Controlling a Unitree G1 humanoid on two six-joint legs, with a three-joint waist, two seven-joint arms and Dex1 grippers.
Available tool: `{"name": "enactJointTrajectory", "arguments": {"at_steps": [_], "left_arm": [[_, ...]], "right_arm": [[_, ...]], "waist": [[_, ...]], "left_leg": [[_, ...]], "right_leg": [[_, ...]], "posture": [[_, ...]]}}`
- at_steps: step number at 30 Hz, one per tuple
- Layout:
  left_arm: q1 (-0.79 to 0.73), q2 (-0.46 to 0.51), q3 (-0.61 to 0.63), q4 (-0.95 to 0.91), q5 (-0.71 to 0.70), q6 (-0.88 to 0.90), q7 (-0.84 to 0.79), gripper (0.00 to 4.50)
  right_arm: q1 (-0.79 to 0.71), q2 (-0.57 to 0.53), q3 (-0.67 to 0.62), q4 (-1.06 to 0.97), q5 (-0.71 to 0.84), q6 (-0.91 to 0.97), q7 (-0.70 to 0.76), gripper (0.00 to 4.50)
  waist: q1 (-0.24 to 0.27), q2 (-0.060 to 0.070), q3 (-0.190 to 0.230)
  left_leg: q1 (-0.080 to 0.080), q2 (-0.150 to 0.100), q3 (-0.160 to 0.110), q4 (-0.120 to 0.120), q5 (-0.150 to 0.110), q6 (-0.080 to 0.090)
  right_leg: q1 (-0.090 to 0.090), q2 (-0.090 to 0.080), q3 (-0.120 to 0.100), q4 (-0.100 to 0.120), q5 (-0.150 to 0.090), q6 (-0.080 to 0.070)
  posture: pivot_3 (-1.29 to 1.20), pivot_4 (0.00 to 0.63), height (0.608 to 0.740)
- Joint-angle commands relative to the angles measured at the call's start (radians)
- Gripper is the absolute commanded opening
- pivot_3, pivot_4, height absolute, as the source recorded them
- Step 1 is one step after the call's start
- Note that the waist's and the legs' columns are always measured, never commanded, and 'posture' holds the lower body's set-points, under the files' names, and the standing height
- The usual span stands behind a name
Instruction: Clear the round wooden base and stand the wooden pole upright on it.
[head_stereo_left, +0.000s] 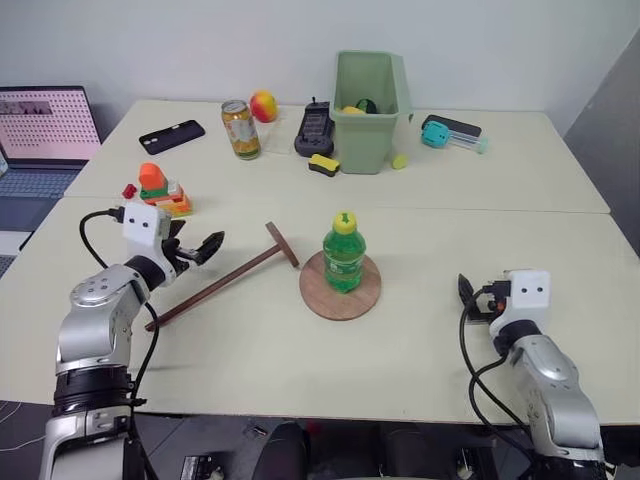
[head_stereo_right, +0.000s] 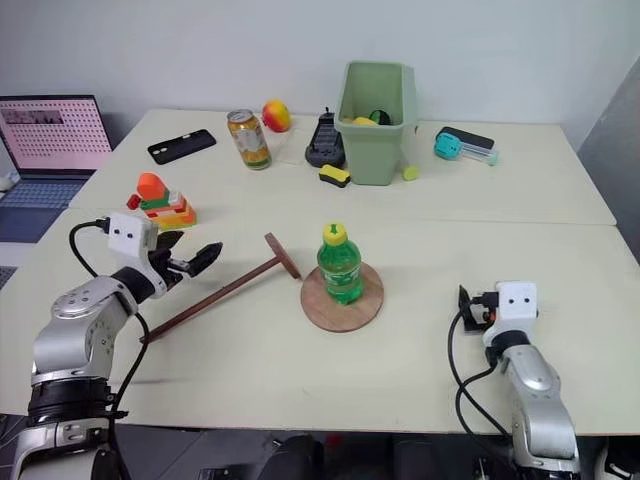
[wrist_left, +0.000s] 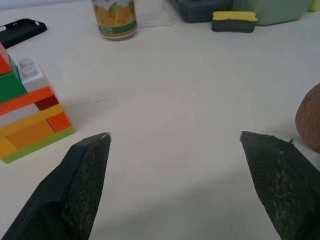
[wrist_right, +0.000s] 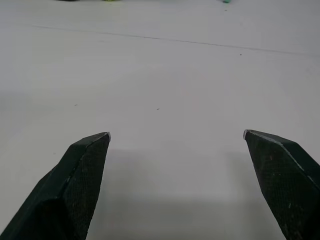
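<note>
The round wooden base (head_stereo_left: 318, 299) lies flat at mid-table with a green plastic bottle (head_stereo_left: 343, 256) standing upright on it. To its left the wooden pole (head_stereo_left: 215, 286) lies on the table, its crossbar end (head_stereo_left: 282, 245) nearest the base. My left gripper (head_stereo_left: 200, 245) hovers open just above and beside the pole's middle, empty; in the left wrist view its fingers (wrist_left: 85, 172) frame bare table, with the pole's crossbar (wrist_left: 311, 120) at the edge. My right gripper (head_stereo_left: 472, 298) is open and empty over bare table right of the base, as the right wrist view (wrist_right: 176, 135) confirms.
A toy-brick tower (head_stereo_left: 160, 190) stands just beyond the left gripper. Farther back are a drink can (head_stereo_left: 240, 129), a black phone (head_stereo_left: 171, 134), a fruit (head_stereo_left: 264, 105), a green bin (head_stereo_left: 370, 98), a yellow-black sponge (head_stereo_left: 323, 164) and a teal device (head_stereo_left: 450, 133). A laptop (head_stereo_left: 45, 130) sits far left.
</note>
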Motion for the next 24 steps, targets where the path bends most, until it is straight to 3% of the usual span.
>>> {"name": "enactJointTrajectory", "arguments": {"at_steps": [1,3,7,11,13,18,24], "left_arm": [[-0.01,0.027,0.027,-0.026,-0.006,0.004,0.012,4.32],[-0.006,0.028,0.034,-0.049,-0.033,0.019,-0.01,4.32],[0.007,0.088,0.009,-0.176,-0.103,0.106,-0.125,4.32],[-0.012,0.185,-0.026,-0.39,-0.285,0.246,-0.311,4.32],[-0.018,0.221,-0.04,-0.474,-0.363,0.298,-0.378,4.32],[-0.001,0.257,-0.079,-0.634,-0.474,0.365,-0.437,4.32],[-0.022,0.23,-0.092,-0.65,-0.478,0.341,-0.408,4.32]], "right_arm": [[-0.032,-0.022,-0.025,0.002,0.012,-0.032,0.017,4.49],[-0.054,-0.032,-0.028,-0.009,0.044,-0.016,0.051,4.49],[-0.097,-0.125,-0.028,-0.096,0.222,0.097,0.253,4.49],[-0.203,-0.343,-0.024,-0.165,0.525,0.355,0.545,4.49],[-0.288,-0.409,-0.016,-0.151,0.631,0.458,0.615,4.49],[-0.441,-0.413,0.085,-0.088,0.622,0.484,0.639,4.49],[-0.541,-0.324,0.179,-0.039,0.583,0.461,0.617,4.49]], "waist": [[0.0,0.0,0.0],[-0.001,0.0,0.0],[-0.002,0.0,0.001],[0.0,0.001,0.001],[-0.001,0.001,0.002],[-0.002,0.001,0.001],[-0.002,0.001,0.002]], "left_leg": [[0.0,0.0,0.0,0.0,0.0,0.0],[0.0,0.0,0.0,0.0,0.0,0.0],[-0.001,0.0,0.0,0.0,0.0,0.0],[-0.001,0.0,0.0,0.0,0.0,0.0],[-0.001,0.0,-0.001,0.001,0.0,0.0],[0.0,0.0,-0.001,0.0,0.0,0.001],[0.0,0.001,-0.001,0.0,0.0,0.0]], "right_leg": [[0.0,0.0,0.0,0.0,0.0,0.0],[0.0,0.0,0.0,0.0,0.0,0.0],[0.0,0.0,0.0,0.0,0.0,0.0],[0.0,0.0,0.0,-0.001,0.0,0.0],[0.002,0.0,-0.001,-0.002,0.0,0.0],[0.003,0.001,-0.001,-0.002,0.0,0.0],[0.001,0.001,0.0,-0.002,0.0,0.0]], "posture": [[0.0,0.15,0.74],[0.0,0.15,0.74],[0.0,0.15,0.74],[0.0,0.15,0.74],[0.0,0.15,0.74],[0.0,0.15,0.74],[0.0,0.15,0.74]]}}
